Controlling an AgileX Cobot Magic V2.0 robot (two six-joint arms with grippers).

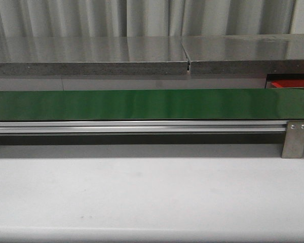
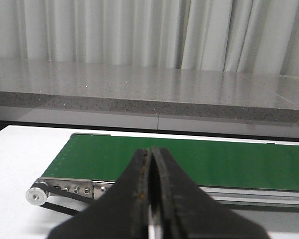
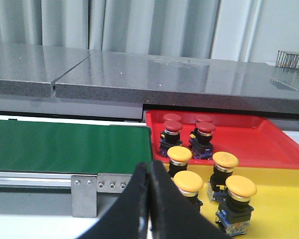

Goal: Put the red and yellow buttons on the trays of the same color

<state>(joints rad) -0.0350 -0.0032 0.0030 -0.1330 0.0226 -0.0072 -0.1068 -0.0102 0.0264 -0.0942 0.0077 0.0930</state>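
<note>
From the front I see only the green conveyor belt (image 1: pixel 142 104) running across above the white table (image 1: pixel 142 192), with nothing riding on it, and a sliver of the red tray (image 1: pixel 290 83) past its right end; neither arm shows here. On my left wrist camera the left gripper (image 2: pixel 150 199) has its fingers pressed together on nothing, poised over the belt's left end near the roller pulley (image 2: pixel 36 195). On my right wrist camera the right gripper (image 3: pixel 148 199) is likewise closed and empty, by the belt's right end. Just beyond it, four red buttons (image 3: pixel 173 130) stand on the red tray and four yellow buttons (image 3: pixel 188 182) on the yellow tray (image 3: pixel 284 204), so the sorting looks done or waiting on more. I judge these pushbuttons rigid, fairly light and top-heavy; I would pinch the dark square body under the smooth domed cap.
</note>
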